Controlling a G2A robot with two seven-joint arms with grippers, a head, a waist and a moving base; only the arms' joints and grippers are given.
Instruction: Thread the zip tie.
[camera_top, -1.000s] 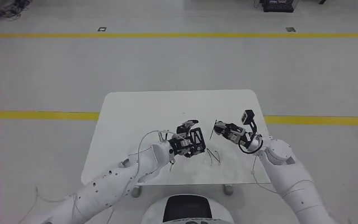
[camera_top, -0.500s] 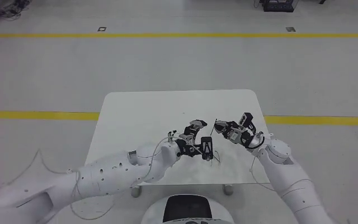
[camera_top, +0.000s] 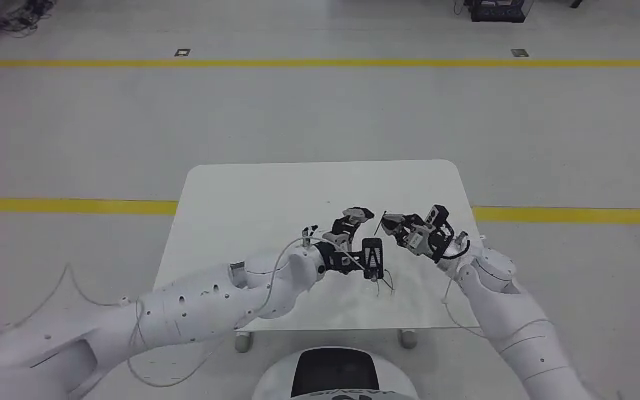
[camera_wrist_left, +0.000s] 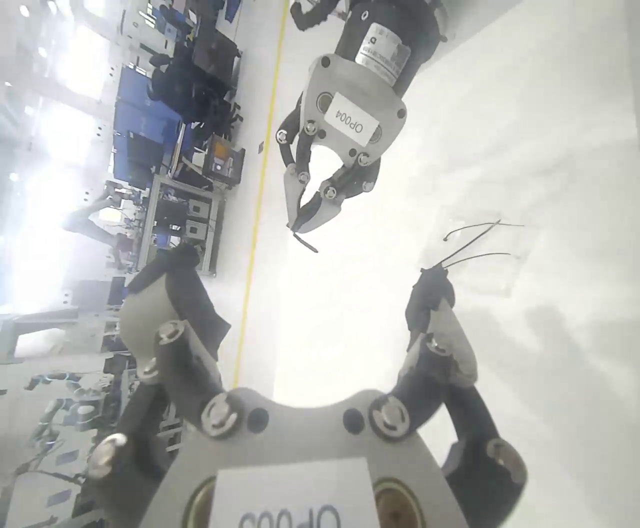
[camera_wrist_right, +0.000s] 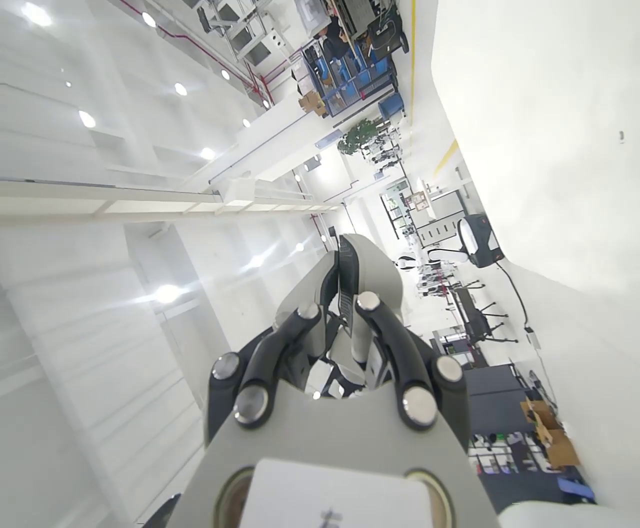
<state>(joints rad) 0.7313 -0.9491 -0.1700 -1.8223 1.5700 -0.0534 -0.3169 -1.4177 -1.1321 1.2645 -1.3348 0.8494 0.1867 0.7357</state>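
My right gripper (camera_top: 391, 224) hovers over the right half of the white table (camera_top: 250, 200), shut on a thin black zip tie (camera_top: 381, 224). In the left wrist view that gripper (camera_wrist_left: 306, 220) pinches the tie, and a short black end (camera_wrist_left: 306, 243) pokes out below its tips. The right wrist view shows the closed fingers (camera_wrist_right: 370, 270), but the tie can't be made out there. My left gripper (camera_top: 364, 242) is open just left of the right one, facing it, with nothing between its fingers (camera_wrist_left: 172, 280).
Several loose black zip ties (camera_top: 383, 281) (camera_wrist_left: 477, 245) lie on the table near its front edge, just below the two grippers. The table's left and far parts are bare. A yellow floor line (camera_top: 90, 206) runs behind.
My left gripper has moved right, closing in on the right gripper and turning to face it. The right gripper with the tie shifted slightly left.
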